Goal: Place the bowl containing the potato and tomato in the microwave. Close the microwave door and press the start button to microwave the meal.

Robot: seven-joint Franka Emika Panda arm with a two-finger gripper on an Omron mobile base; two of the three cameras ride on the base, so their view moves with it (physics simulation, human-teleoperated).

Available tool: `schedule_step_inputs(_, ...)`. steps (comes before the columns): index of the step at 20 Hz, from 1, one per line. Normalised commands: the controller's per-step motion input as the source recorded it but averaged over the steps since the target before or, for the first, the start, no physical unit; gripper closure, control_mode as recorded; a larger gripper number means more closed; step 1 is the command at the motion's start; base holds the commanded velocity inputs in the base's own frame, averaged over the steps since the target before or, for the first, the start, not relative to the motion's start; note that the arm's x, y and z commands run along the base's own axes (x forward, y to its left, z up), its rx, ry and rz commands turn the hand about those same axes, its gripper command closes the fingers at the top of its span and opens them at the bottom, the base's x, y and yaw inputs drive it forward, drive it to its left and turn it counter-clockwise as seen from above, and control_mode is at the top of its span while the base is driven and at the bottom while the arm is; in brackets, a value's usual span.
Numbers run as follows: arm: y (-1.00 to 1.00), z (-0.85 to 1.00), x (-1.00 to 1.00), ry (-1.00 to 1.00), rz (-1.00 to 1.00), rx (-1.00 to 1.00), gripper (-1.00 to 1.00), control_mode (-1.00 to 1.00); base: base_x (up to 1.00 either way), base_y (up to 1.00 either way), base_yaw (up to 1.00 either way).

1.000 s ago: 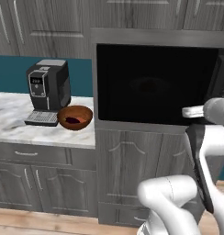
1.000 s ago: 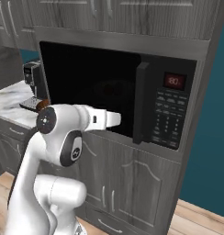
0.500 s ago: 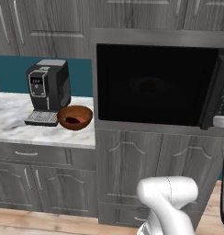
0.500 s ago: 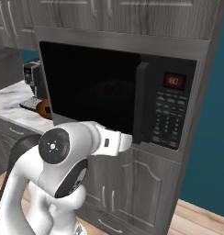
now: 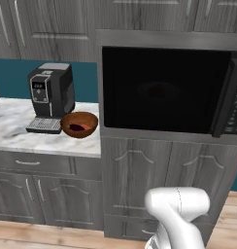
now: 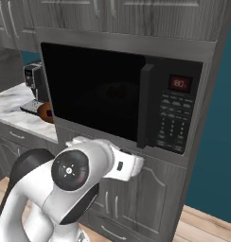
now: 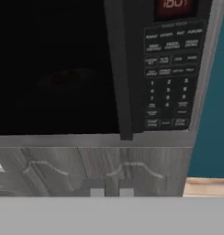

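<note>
The black microwave (image 5: 164, 87) is built into the cabinet wall, and its door (image 6: 93, 90) is shut flat against the front. Through the dark glass a faint round shape shows where the bowl (image 7: 70, 78) sits inside. I cannot make out the potato or the tomato. The keypad (image 7: 171, 78) with its red display lies right of the door handle (image 6: 146, 106). My gripper (image 7: 111, 192) hangs low in front of the cabinet below the microwave. Its fingertips are close together with nothing between them. The white hand (image 6: 129, 165) reaches out under the door's lower edge.
A black-and-silver coffee machine (image 5: 50, 95) and a brown bowl (image 5: 79, 124) stand on the marble counter (image 5: 13, 138) to the left. Grey cabinet doors (image 5: 140, 170) run below the microwave. A teal wall (image 6: 217, 142) borders the right side.
The arm has sunk. The hand has dropped down and to the right, from in front of the door to below the microwave's lower edge.
</note>
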Motion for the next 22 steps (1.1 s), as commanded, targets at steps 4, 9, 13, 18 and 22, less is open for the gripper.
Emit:
schedule_step_inputs(4,-0.36,-0.28,0.01,0.0,-0.2,0.55,1.0,-1.0,0.0,0.0,0.0)
schedule_step_inputs(9,-0.3,-0.25,0.12,-0.01,-0.21,0.53,1.0,-1.0,0.0,0.0,0.0)
schedule_step_inputs(13,-0.14,-0.28,0.12,-0.15,-0.2,0.42,1.0,-1.0,0.0,0.0,0.0)
schedule_step_inputs(18,0.0,-0.15,0.1,-0.08,-0.18,0.39,1.0,-1.0,0.0,0.0,0.0)
schedule_step_inputs(22,0.0,0.04,0.05,-0.03,-0.19,0.35,1.0,-1.0,0.0,0.0,0.0)
